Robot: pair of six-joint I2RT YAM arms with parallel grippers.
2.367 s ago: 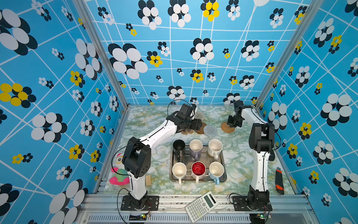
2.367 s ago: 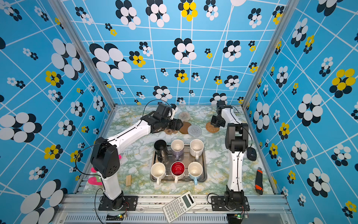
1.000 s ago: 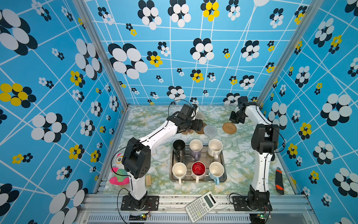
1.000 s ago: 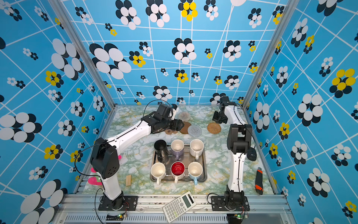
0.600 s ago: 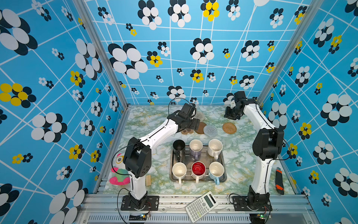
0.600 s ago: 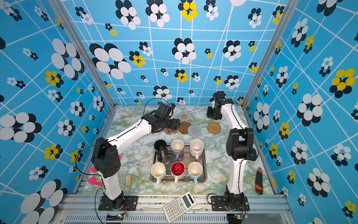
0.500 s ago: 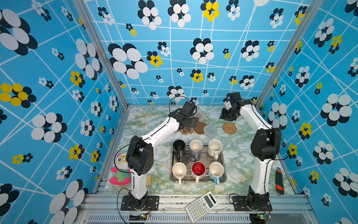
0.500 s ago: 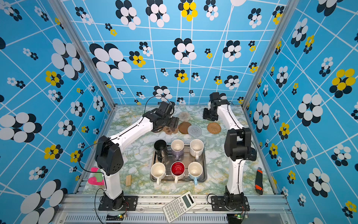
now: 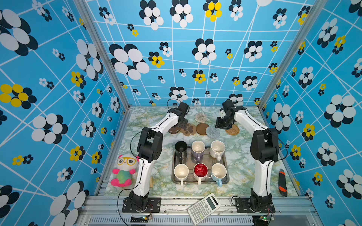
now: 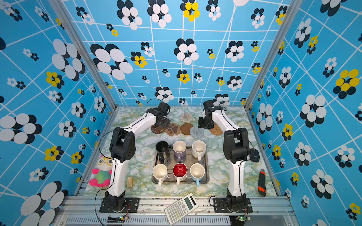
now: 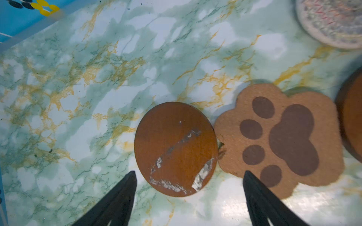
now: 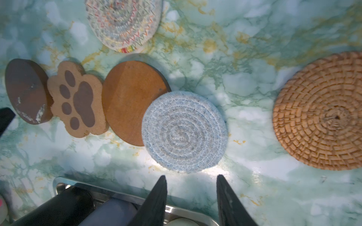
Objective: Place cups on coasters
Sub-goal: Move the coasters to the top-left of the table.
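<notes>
Right, every cup sits in the metal tray point(image 9: 208, 160) mid-counter: black mug point(image 9: 180, 148), lavender mug point(image 9: 197, 149) and speckled cream mug point(image 9: 217, 149) in the far row, white mug point(image 9: 181, 172), red-lined mug point(image 9: 200, 170) and light blue mug point(image 9: 218, 171) in the near row. Beyond it lie the scuffed brown disc point(image 11: 174, 148), touching the paw-print coaster point(image 11: 284, 140), then the second brown disc point(image 12: 129, 101), its edge under the grey-blue round point(image 12: 184, 131). The rattan round point(image 12: 321, 111) lies apart at right, the cream round point(image 12: 125, 21) farthest. The left end effector point(image 11: 189, 172) hovers spread wide over the scuffed disc, empty. The right end effector point(image 12: 191, 175) hangs beside the grey-blue round, fingers apart, empty.
</notes>
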